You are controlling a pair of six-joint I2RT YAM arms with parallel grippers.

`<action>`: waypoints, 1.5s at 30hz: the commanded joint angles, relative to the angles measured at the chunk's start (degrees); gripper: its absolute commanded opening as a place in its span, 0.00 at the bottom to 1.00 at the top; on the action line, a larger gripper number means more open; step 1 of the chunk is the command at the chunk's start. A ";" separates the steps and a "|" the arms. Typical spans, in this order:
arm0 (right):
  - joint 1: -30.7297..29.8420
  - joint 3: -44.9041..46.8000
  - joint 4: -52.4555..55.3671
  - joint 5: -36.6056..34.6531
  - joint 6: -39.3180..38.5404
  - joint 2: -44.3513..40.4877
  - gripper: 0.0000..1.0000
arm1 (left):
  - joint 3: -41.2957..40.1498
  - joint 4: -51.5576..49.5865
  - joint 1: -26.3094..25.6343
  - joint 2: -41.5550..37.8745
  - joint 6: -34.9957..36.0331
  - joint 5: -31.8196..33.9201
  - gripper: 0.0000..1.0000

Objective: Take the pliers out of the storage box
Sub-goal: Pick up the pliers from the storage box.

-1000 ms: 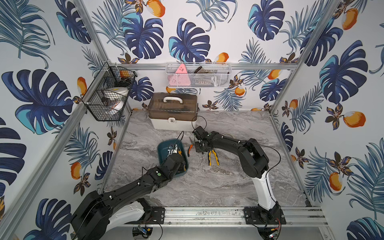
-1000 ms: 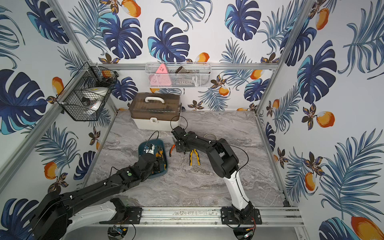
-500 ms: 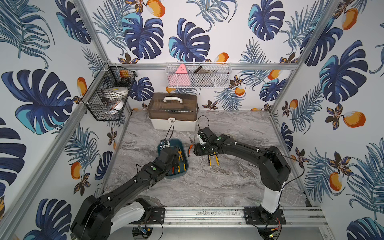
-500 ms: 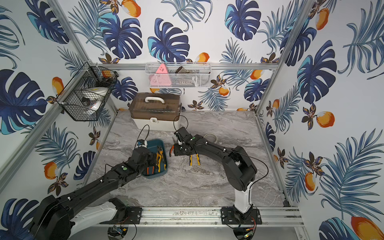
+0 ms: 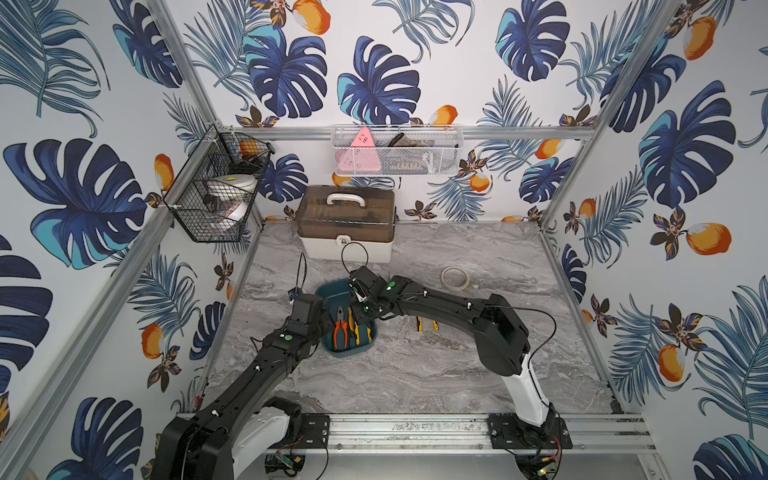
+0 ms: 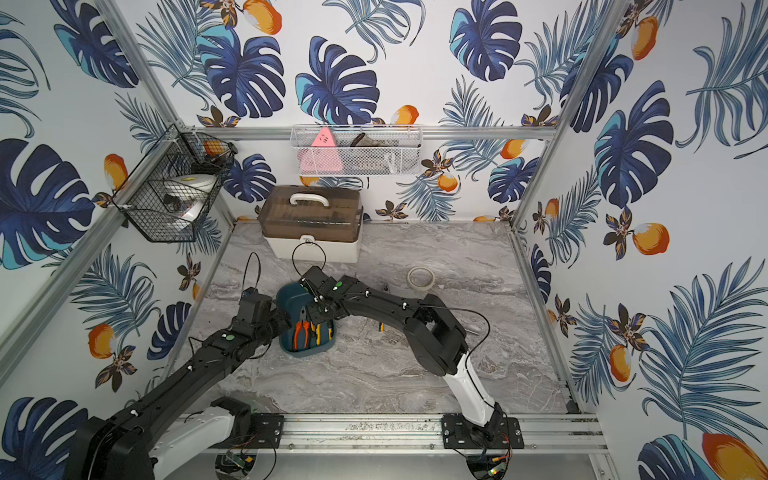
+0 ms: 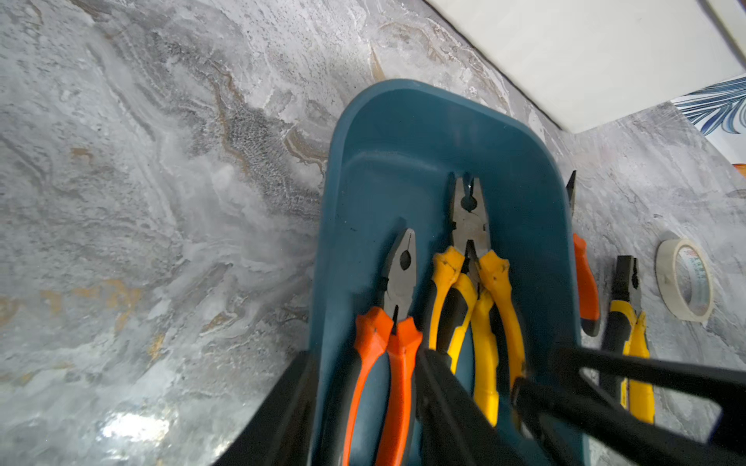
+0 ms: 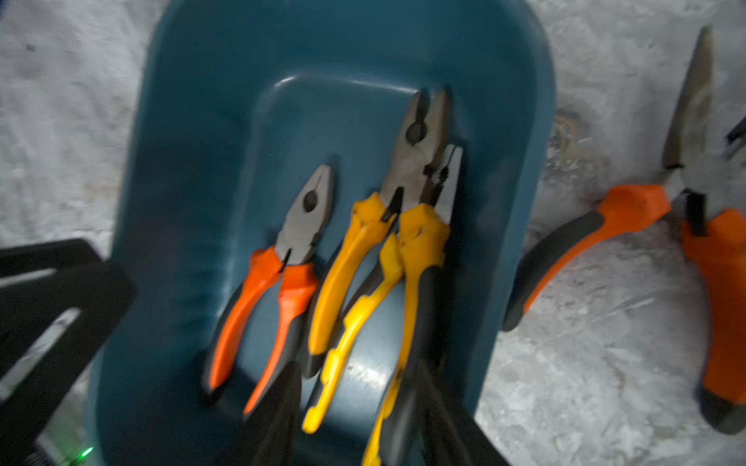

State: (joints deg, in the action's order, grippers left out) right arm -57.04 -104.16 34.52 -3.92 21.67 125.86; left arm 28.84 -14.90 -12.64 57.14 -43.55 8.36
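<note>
The storage box [image 7: 403, 133] lies on the grey marbled worktop [image 5: 415, 374], left of its middle. I count five pliers: three inside the box and two outside it.

The three inside point their jaws to the far side and their handles to the near side. One orange-handled pair [image 8: 278, 278] lies on the left. To its right are two yellow-handled pairs, the larger yellow pair [image 8: 363, 226] and the smaller yellow pair [image 8: 426, 242]. These two overlap and their handles cross.

Outside, one long-nosed orange pair [image 8: 686, 210] lies on the worktop just right of the box's right wall. Right of that lies one more yellow pair [image 7: 629, 322].

My left hand [image 7: 363, 357] is at the middle of the box's left wall, spread. Its outer finger [image 7: 278, 407] is outside the left wall. Its inner finger [image 7: 448, 403] is inside, beside the orange handles. I cannot tell whether either finger touches the wall.

My right hand [image 8: 357, 367] reaches in from the right and is spread too. Its fingers stand on either side of the near ends of the yellow handles. The wrist view is blurred, and I see no pinch on anything.

Beyond the box stands one white case [image 5: 345, 224] with a brown lid. One tape roll [image 5: 455, 277] lies far right of the box. Two wire baskets hang on the walls: one black basket [image 5: 216, 195] on the left wall and one white basket [image 5: 395, 151] on the far wall.
</note>
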 commanded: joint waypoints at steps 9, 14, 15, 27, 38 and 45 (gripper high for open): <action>-1.97 -6.33 4.68 -10.77 -5.92 6.47 0.56 | -0.98 1.08 0.25 0.69 1.28 0.69 0.48; -3.03 -8.54 5.44 -15.51 -7.34 9.75 0.56 | -1.24 1.57 0.21 1.03 1.83 1.20 0.48; -3.28 -8.64 5.59 -16.61 -7.51 10.16 0.55 | -1.24 1.56 0.25 1.35 1.94 1.30 0.48; -5.43 -7.78 5.16 -16.89 -5.91 10.24 0.16 | -1.77 2.41 0.25 1.80 2.29 1.04 0.47; -5.38 1.61 -4.81 -12.64 -1.42 -2.95 0.00 | -0.45 2.04 0.25 2.94 2.27 2.01 0.47; -1.08 10.15 -5.08 -10.29 0.24 -15.07 0.00 | -0.96 7.65 0.17 -1.20 1.24 -4.60 0.48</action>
State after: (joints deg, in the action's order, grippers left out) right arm -60.31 -96.57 31.79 -15.33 19.90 115.24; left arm 28.08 -12.05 -12.45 57.28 -41.95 7.88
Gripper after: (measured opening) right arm 0.193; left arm 0.481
